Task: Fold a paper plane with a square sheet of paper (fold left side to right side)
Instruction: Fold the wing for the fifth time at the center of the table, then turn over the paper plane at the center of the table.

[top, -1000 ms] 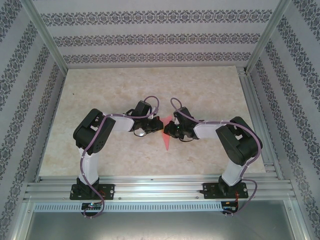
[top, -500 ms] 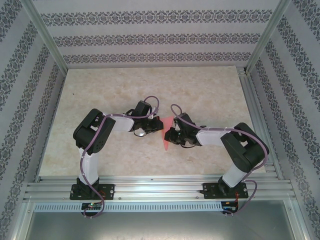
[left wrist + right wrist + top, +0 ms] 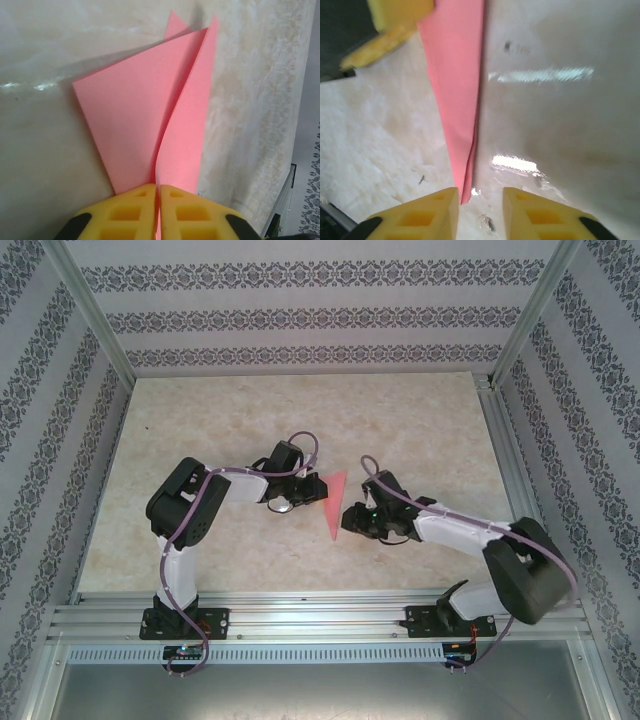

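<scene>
Now pinching the wide end of the plane (image 3: 332, 502), on the table (image 3: 250, 410) between the arms, tight in the left gripper (image 3: 159, 195), moving the right gripper (image 3: 481, 197), partly open, away from its point, maybe finishing the last fold and needing a gentle let-go next.

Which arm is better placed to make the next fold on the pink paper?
Probably the right gripper: its jaws are partly open near the narrow tip of the paper plane, while the left gripper is shut on it.

Each arm (image 3: 185, 505) has black joints, white links and purple cables (image 3: 237, 475); the left tool (image 3: 158, 188) and right tool (image 3: 480, 192) have yellow fingers (image 3: 530, 215).
</scene>
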Tool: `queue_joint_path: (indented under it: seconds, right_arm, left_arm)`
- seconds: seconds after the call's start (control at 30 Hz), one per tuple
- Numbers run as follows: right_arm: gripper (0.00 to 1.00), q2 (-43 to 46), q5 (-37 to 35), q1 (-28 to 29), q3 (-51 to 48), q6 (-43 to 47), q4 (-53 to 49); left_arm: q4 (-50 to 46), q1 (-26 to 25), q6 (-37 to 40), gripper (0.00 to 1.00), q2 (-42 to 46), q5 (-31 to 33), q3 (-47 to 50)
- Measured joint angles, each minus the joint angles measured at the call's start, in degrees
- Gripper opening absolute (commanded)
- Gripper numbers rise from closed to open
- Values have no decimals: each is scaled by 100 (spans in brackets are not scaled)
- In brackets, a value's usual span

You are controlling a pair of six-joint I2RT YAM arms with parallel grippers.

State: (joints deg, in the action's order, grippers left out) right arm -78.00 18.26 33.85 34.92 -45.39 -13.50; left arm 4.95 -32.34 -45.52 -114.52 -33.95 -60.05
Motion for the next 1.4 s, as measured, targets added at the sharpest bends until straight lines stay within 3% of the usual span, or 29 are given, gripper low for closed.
queue_joint_path:
  seconds: [0.07, 0.2, 0.43, 0.63, 0.8, 1.03, 1.4]
  right_arm:
    - [44, 584, -103, -271, 11, 153, -275]
    - [46, 1311, -640, -579, 308, 656, -1145]
    - [48, 1399, -1827, -245, 1196, 1300, -2511]
    - [56, 118, -2883, 1078, 2452, 1401, -3230]
    - [60, -1661, -3364, 1598, 3637, 1504, -3394]
    - [53, -3362, -3766, 1609, 4699, 1659, -3571]
    - [27, -3910, -3943, 1362, 4907, 1797, -3751]
  left_arm:
    - [-92, -11, 39, 25, 50, 20, -46]
    - [-710, -20, 188, 42, 326, 85, -358]
    - [-1499, 66, 439, 57, 1805, 317, -914]
    - [-1784, 839, 404, 67, 3425, 765, 17]
    - [-2210, 1917, 304, 69, 4205, 997, 1217]
    - [-2693, 2201, 328, 69, 4631, 1056, 1755]
    - [-2741, 2216, 398, 70, 4750, 1078, 1797]
